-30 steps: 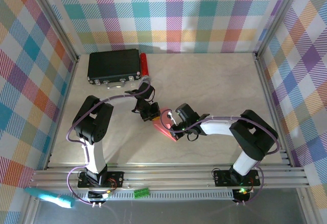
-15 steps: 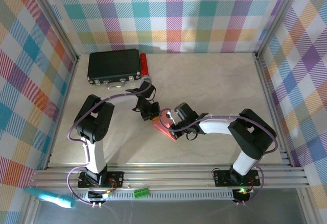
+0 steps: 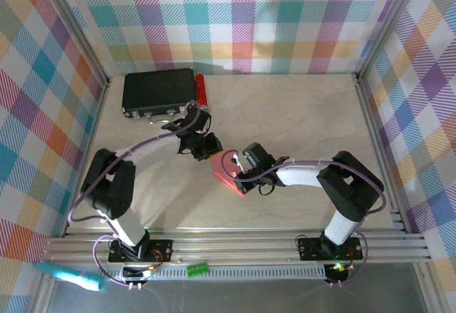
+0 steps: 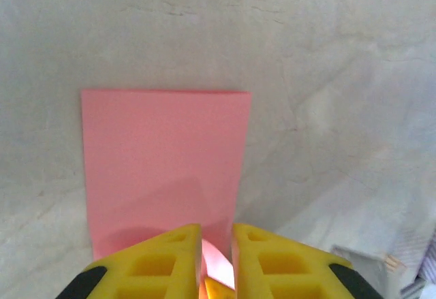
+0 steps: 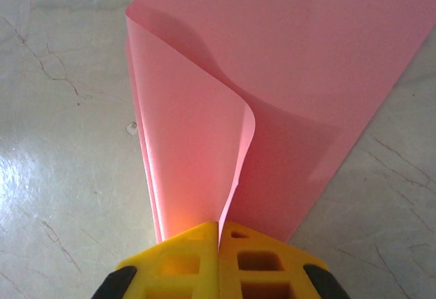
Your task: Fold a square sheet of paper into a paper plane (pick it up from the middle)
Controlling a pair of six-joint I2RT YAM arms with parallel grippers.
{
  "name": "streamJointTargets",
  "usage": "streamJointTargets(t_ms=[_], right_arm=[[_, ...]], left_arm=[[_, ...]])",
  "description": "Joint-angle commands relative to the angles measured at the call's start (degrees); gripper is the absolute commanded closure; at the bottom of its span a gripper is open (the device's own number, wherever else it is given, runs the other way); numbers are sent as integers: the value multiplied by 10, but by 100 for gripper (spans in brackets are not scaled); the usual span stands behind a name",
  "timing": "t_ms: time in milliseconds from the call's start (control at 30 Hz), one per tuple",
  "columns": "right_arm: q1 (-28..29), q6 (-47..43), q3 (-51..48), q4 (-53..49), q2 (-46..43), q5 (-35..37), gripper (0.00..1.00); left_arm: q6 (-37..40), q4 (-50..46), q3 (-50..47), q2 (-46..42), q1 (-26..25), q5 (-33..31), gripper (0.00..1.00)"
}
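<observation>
Near the middle of the table (image 3: 306,113), the left arm has just stretched out, its elbow swung low toward the left wall compared with a moment ago, while its gripper has lifted up off the table; the left gripper (image 4: 216,229) now shows a narrow gap between its yellow fingers where they seemed tighter before, with a pink lobe of paper sitting in that gap, and I cannot tell whether it is gripping or has let go; the right gripper (image 5: 219,225) has not changed, fingers pressed together on the square sheet of paper (image 3: 229,178), which lies on the tabletop between the two grippers; from the right wrist a flap curls up out of the pinch over a flatter layer beneath, so the sheet looks folded over but not creased flat; to my eye the left side is loosening its hold so the fold can be settled, and the work is at an early fold, nowhere near a dart shape; the black box (image 3: 158,90) and the red cylinder (image 3: 201,88) beside it sit at the back left, well apart from the paper and out of the way; the real crowding is the two grippers working close together over one small sheet.
</observation>
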Motion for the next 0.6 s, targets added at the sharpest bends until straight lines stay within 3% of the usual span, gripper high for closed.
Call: streamJointTargets(t_ms=[0, 367, 567], right_arm=[[-3, 7, 7, -28, 19, 11, 99], [-3, 9, 15, -33, 24, 12, 99], [-3, 9, 19, -37, 30, 12, 99]], left_arm=[[-64, 48, -59, -24, 1, 24, 84], [-174, 177, -155, -19, -44, 61, 95], [-196, 214, -167, 10, -66, 70, 97]])
